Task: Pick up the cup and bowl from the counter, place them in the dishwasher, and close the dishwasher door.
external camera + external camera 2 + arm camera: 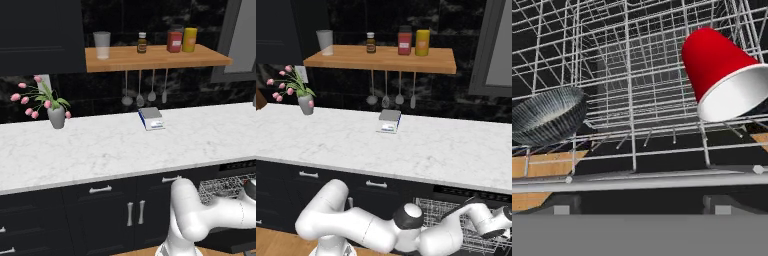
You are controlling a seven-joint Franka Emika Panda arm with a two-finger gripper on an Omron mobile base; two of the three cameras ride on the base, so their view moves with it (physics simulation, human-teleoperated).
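White marble tabletop (115, 145) stretching across the left base view, carrying a vase of pink tulips (54, 112) and a small scale (151, 119); wire rack (222, 187) of the dishwasher (235, 172) showing at lower right beneath it.

Reaching low at the right edge of the right base view, arm ending over the same grey rack (448, 212), below the tabletop's (421, 150) edge.

Looking from the hand view into the rack (632, 100): red cup (722, 72) lying tipped at upper right, long axis slanting, white open mouth pointing down and right. Ribbed silver bowl (547, 115) sitting at left, tilted, opening facing up and left. Hand (642, 207) hanging open and empty, near both and touching neither.
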